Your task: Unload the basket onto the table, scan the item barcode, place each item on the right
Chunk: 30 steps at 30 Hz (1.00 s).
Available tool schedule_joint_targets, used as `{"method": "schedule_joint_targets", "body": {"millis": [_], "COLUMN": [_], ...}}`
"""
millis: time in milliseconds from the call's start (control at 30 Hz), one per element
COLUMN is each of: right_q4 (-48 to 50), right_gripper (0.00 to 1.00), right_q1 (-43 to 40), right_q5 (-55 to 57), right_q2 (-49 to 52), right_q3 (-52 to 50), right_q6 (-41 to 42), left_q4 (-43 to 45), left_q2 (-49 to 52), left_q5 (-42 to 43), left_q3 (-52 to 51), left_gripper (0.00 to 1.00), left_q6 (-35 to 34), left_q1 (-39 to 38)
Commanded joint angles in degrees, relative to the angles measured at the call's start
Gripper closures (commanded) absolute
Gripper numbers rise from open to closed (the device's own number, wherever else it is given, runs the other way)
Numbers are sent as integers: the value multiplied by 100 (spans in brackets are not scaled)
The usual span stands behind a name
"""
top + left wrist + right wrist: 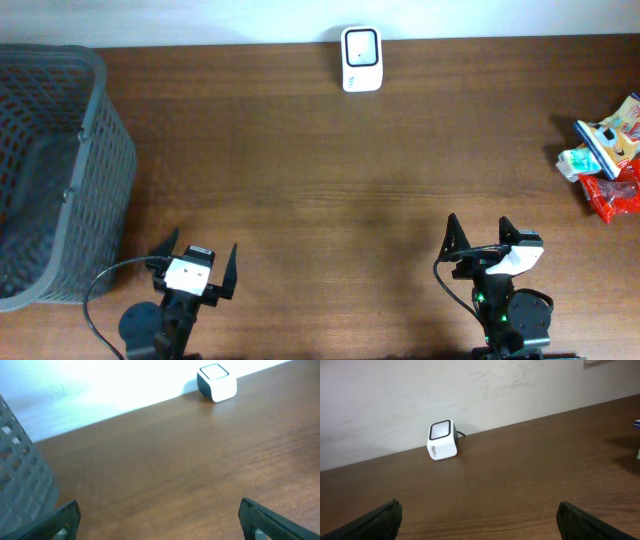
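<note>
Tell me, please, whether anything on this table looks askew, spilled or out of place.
Nothing stands out. The scanner stands upright at the far edge, the basket sits at the left, and the packets lie in a loose pile at the right edge. The left gripper and right gripper hang open, empty.

Overhead: the basket (95,150) runs off the left edge, both my arms are cut by the bottom edge, and the heap of packets (608,160), perhaps four of them, is clipped at the right edge, with print too small for me to read or to find a barcode. Wrist views: only the tips of my left fingers (62,520) and right fingers (380,520) show at the bottom corners. The basket is a blurred sliver at left, and the scanner (442,440) lettering is too small to read.
</note>
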Motion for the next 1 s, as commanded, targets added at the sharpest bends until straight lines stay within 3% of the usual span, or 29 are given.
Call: {"method": "schedule_joint_targets", "body": {"millis": [0, 67, 200, 333, 433, 600, 967], "right_q4": [-22, -24, -22, -24, -22, -24, -24], "right_gripper": [1, 1, 1, 1, 1, 1, 1], "right_q1": [-15, -15, -15, -15, -15, -15, -15], "right_q5": [50, 50, 50, 50, 50, 50, 50], "right_q2": [-46, -46, -46, -46, -46, -44, -46], "right_q3": [-42, -42, -42, -42, -42, -42, -42], "right_q6": [-39, -39, -39, -37, -39, -39, -39], "left_q4": [743, 1674, 1753, 1716, 1349, 1342, 1333], "left_q2": [-66, -66, -63, -63, -59, -61, -61], "left_q5": [-175, -260, -402, -1257, -2017, -2046, -2090], "left_q3": [-310, -654, -625, -625, -629, -629, -629], "left_gripper": [1, 1, 1, 1, 1, 1, 1], "left_q6": [-981, -1360, -1447, -2232, -2074, -1213, -1196], "left_q1": [31, 28, -2, -479, -844, -1003, -1012]}}
